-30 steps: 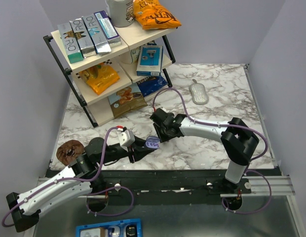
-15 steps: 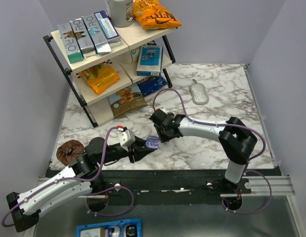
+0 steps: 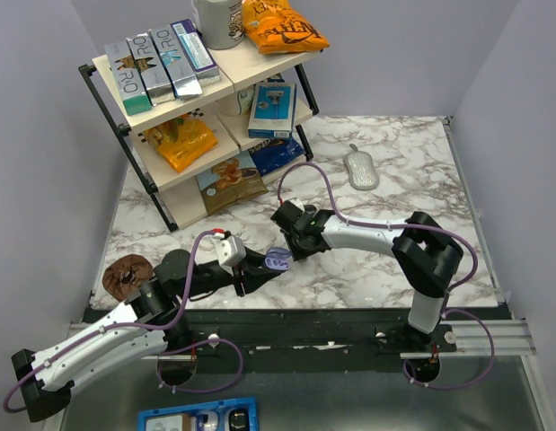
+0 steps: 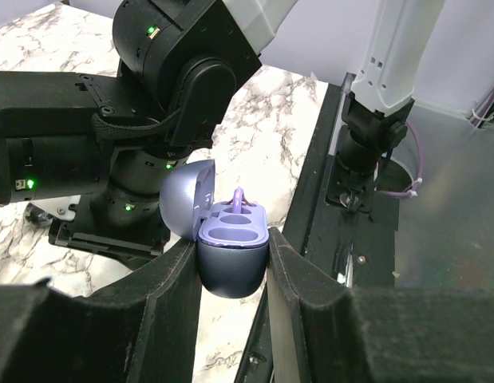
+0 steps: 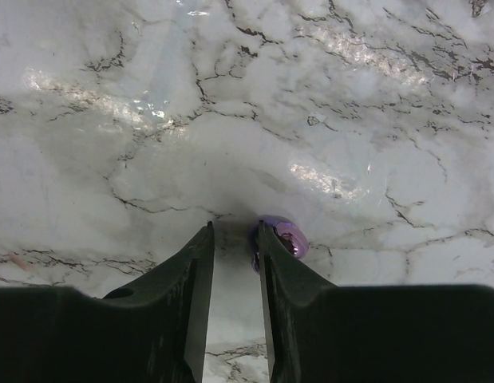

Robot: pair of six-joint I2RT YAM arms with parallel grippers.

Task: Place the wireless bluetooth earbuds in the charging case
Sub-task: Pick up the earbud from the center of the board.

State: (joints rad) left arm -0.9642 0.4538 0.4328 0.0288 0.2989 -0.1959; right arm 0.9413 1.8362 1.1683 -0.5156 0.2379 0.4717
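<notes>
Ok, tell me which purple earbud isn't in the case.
The loose earbud on the table, beside the right gripper. The other earbud sits in the open case the left gripper holds.

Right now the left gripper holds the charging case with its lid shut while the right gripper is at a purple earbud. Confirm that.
Wrong on the lid: the left wrist view shows the charging case in the left gripper with its lid swung open, not shut. The right gripper is indeed at the purple earbud.
</notes>
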